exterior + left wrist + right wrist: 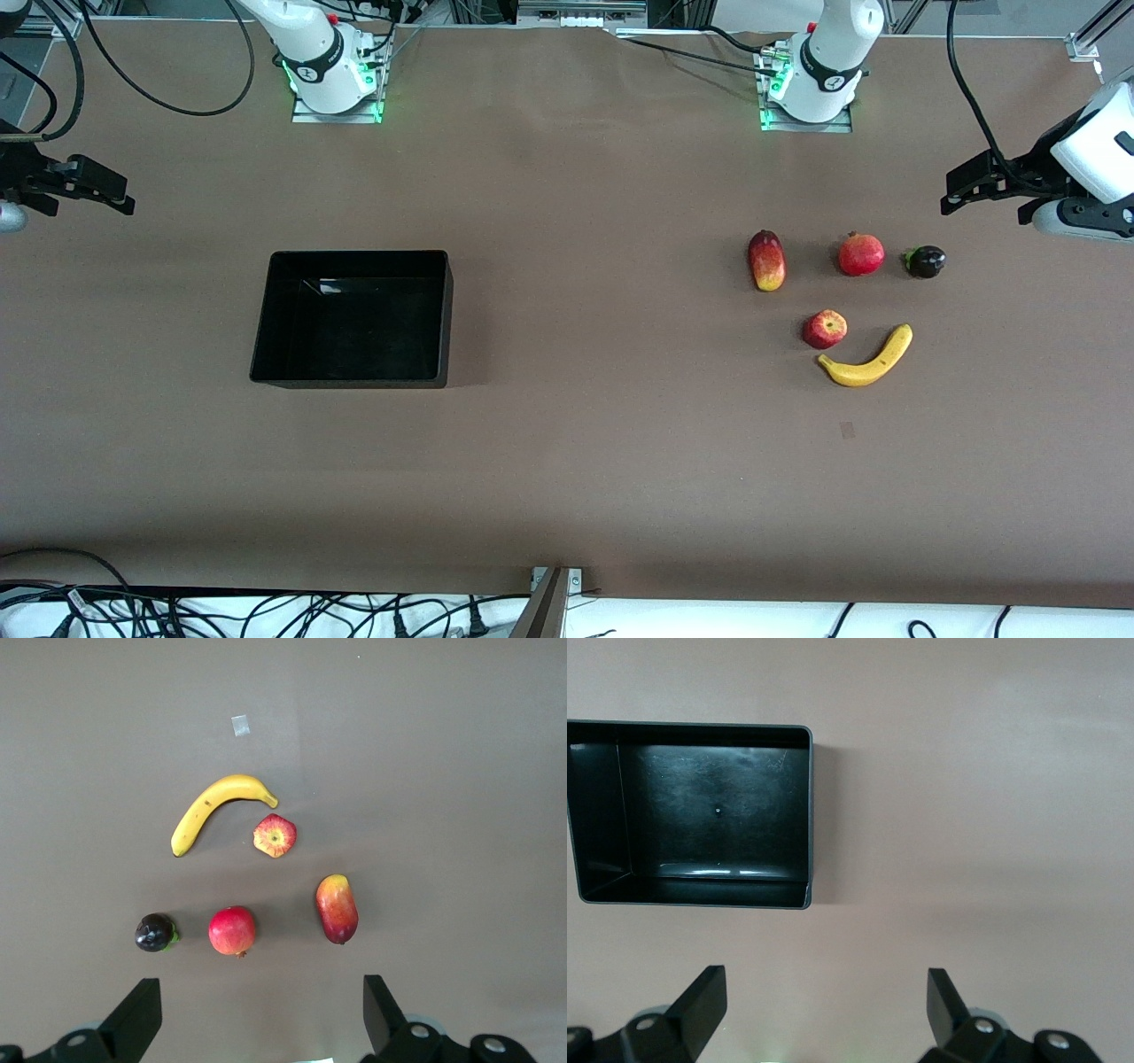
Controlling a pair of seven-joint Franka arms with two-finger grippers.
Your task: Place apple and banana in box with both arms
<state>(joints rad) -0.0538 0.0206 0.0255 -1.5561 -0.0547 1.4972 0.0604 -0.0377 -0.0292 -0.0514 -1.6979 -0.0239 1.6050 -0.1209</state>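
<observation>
The small red apple [825,329] lies on the table toward the left arm's end, close beside one tip of the yellow banana [868,359]. Both also show in the left wrist view, the apple [275,835] and the banana [217,806]. The black box [354,255] stands empty toward the right arm's end and shows in the right wrist view [810,815]. My left gripper [983,206] is open and empty, up over the table's end, apart from the fruits; its own view shows its jaws wide [260,985]. My right gripper [89,208] is open and empty over the other end [824,974].
Three other fruits lie in a row farther from the front camera than the apple: an elongated red-and-yellow fruit [766,260], a round red fruit with a crown tip [861,254] and a dark purple fruit [926,261]. A small tape patch [847,430] lies nearer than the banana.
</observation>
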